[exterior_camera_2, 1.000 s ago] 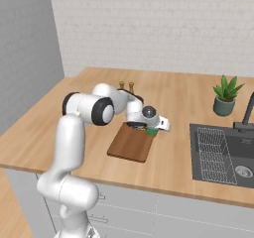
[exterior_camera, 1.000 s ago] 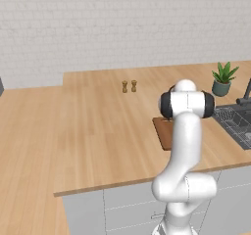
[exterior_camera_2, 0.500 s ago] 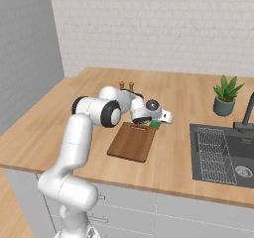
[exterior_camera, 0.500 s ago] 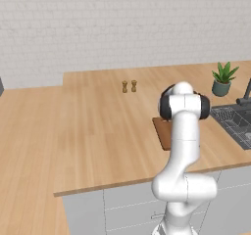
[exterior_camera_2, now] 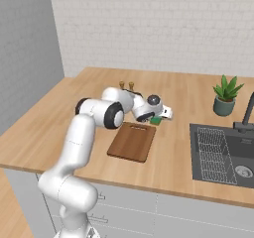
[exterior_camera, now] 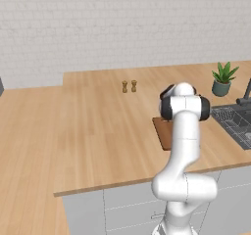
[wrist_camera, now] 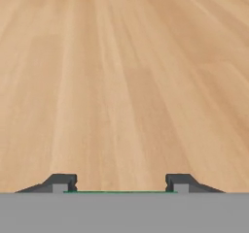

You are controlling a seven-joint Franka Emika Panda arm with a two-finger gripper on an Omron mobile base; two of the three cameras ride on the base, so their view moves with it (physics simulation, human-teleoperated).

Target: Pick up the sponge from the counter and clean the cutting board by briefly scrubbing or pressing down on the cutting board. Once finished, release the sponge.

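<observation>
Fingers low at the sponge, just past the cutting board

The surface (exterior_camera_2: 59, 118) carried the cutting board (exterior_camera_2: 132, 141); at its far edge the sponge (exterior_camera_2: 156, 120) sat gripped between the fingers (wrist_camera: 120, 182), a green strip showing between them.

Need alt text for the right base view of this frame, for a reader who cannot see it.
A white robot arm reaches across a wood counter, its gripper low over a small green sponge just beyond the far end of a dark cutting board. A sink and potted plant sit to the right.
</observation>
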